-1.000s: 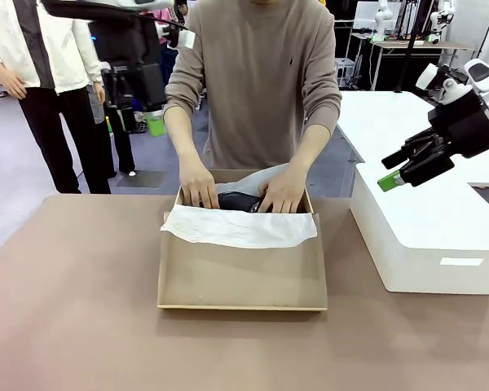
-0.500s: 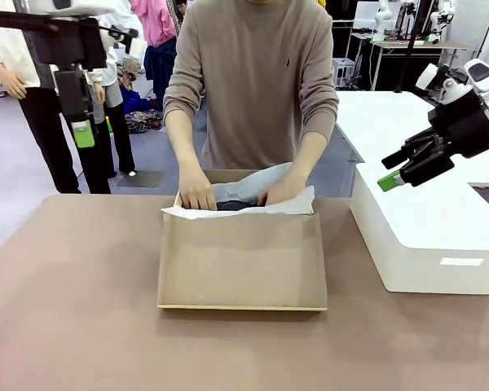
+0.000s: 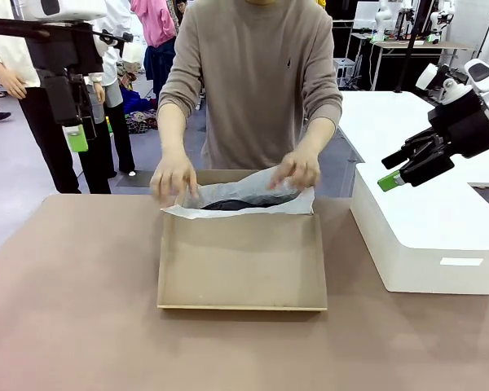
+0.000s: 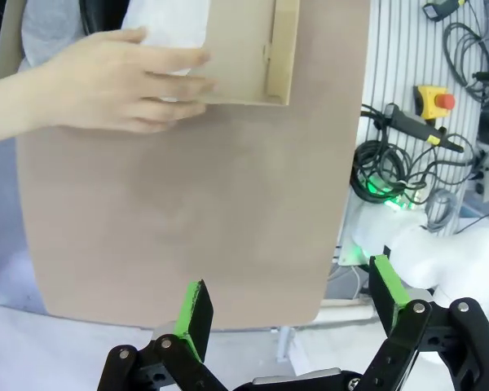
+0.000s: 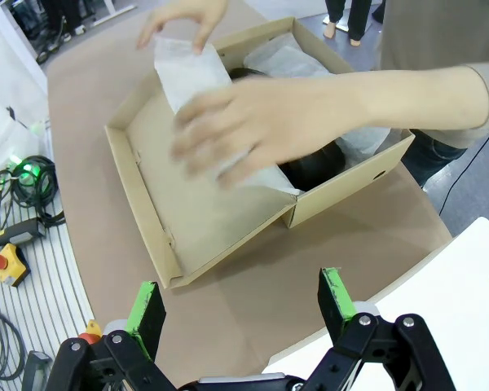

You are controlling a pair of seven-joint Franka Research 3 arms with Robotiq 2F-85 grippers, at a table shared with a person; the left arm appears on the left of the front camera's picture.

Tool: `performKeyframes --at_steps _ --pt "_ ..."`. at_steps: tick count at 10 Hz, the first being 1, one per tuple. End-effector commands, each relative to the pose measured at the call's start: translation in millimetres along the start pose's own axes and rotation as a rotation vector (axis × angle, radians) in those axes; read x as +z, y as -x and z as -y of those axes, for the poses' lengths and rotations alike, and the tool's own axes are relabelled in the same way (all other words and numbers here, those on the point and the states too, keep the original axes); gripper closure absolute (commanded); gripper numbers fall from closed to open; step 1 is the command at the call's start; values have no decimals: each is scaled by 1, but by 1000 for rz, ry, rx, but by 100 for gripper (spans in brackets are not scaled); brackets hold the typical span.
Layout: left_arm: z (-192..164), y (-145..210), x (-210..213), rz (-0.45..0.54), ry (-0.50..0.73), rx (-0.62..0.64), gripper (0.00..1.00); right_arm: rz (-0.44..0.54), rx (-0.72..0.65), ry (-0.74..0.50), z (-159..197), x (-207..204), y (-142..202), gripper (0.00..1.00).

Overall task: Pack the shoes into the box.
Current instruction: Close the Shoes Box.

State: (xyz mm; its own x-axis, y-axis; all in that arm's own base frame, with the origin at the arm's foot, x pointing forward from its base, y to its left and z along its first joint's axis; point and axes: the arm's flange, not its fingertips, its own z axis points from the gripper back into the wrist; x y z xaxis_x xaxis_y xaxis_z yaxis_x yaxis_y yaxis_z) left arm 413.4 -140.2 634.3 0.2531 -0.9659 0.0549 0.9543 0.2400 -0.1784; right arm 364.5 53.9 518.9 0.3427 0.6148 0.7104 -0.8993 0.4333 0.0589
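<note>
we see grey floor [image 3: 8, 181] behind our left claw [image 3: 80, 134], a white table [image 3: 383, 122] beyond our right claw [image 3: 391, 171], a brown tabletop [image 3: 65, 309] below both.

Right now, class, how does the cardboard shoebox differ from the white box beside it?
The shoebox is tan cardboard, the white box smooth white. The shoebox lies open with tissue paper and a black shoe inside; the white box is closed on top and taller. Both rest on the table.
</note>
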Motion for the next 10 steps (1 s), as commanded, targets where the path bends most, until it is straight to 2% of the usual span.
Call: performKeyframes --at_steps 1,5,8,10 --pt "1 -1 4 -3 -1 18 0 41 20 -12 2 -3 0 0" --pt "0 0 0 0 0 10 0 41 20 -12 2 -3 0 0" --pt "-8 15 -15 22 -165 -77 0 41 20 -12 2 -3 0 0" --pt "-9 36 -26 93 -213 -132 0 41 20 -12 2 -3 0 0"
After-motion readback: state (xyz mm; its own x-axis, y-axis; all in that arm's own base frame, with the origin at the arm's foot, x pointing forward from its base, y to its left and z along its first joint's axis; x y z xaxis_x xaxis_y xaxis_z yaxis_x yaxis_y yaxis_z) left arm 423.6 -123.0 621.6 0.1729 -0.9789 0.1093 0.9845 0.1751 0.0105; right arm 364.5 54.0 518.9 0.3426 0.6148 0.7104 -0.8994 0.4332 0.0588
